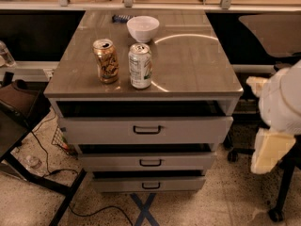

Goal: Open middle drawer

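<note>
The grey cabinet has three stacked drawers. The middle drawer [146, 161] is the narrow light-grey front with a small black loop handle [150, 162], second from the top. It sits slightly forward, about as far as the other two. Above it is the taller top drawer [146, 130] and below it the narrow bottom drawer [148, 184]. My arm [282, 98] is at the right edge. My gripper [269, 150] hangs to the right of the cabinet a little above the height of the cabinet top, apart from it.
On the cabinet top [193, 65] stand a gold can [106, 60], a white and green can [140, 65], a white bowl [143, 28] and a small blue item [121, 18]. A dark chair [19, 112] and cables are at left. A chair base [282, 192] is at right.
</note>
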`<action>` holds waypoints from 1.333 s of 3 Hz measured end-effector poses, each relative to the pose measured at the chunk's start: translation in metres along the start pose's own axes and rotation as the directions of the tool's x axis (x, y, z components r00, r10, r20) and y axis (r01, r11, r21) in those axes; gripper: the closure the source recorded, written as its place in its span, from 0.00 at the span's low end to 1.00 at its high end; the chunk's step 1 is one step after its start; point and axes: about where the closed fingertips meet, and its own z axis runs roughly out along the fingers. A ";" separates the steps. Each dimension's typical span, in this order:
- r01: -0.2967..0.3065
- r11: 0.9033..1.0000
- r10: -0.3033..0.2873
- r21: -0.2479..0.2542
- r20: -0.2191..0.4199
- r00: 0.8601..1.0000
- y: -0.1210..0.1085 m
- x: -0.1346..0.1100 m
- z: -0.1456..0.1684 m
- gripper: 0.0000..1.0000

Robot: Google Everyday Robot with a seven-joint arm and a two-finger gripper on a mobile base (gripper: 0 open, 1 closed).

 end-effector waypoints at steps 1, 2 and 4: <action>0.037 0.999 -0.036 0.026 -0.054 0.998 0.032 0.000 0.042 0.00; 0.053 0.999 -0.054 -0.007 -0.091 0.994 0.084 0.006 0.097 0.00; 0.084 0.996 -0.086 -0.019 -0.115 0.990 0.093 -0.005 0.125 0.00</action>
